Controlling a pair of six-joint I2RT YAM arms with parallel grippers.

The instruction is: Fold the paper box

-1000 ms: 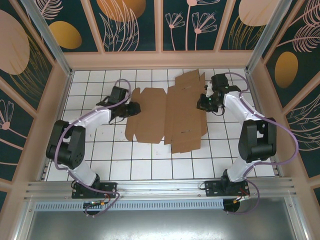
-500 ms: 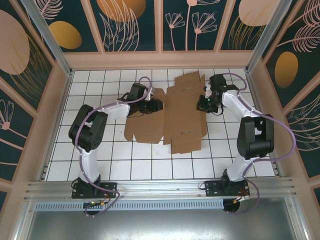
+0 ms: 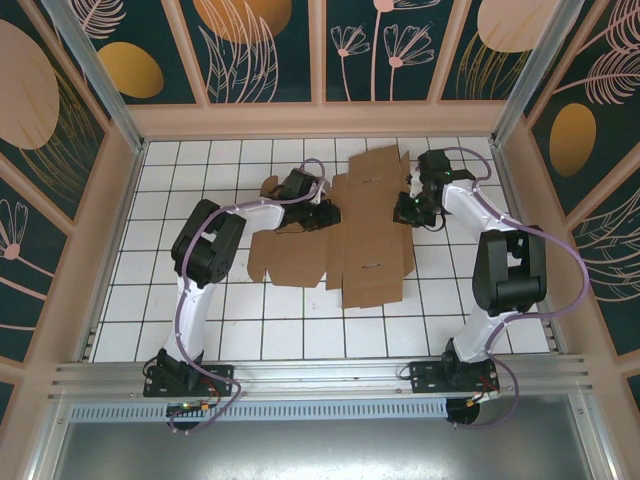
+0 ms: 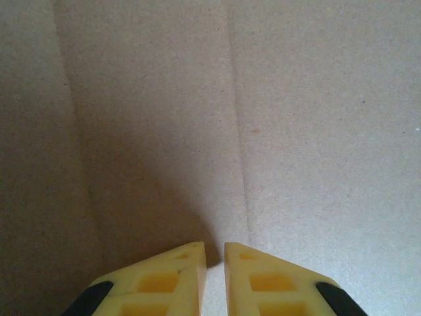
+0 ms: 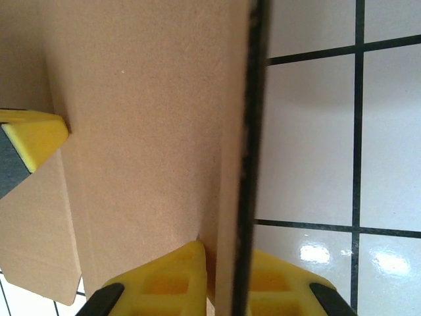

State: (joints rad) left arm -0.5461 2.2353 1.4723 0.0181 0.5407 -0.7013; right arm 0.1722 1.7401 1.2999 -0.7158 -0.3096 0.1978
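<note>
Fingers (image 4: 184, 270) of the left gripper (image 3: 330, 213) are almost closed, with just a thin gap and nothing in it. Their tips are right at the flat brown middle of the paper box (image 3: 370, 250). On the right, the right gripper (image 3: 405, 210) pinches a raised side flap of the box tight between its fingers (image 5: 171, 270). The box lies in the upper middle of the white tiled table (image 3: 130, 260). Walls (image 3: 270, 50) with plant pictures stand around it. Bare tiles lie below the box and at the far left.
</note>
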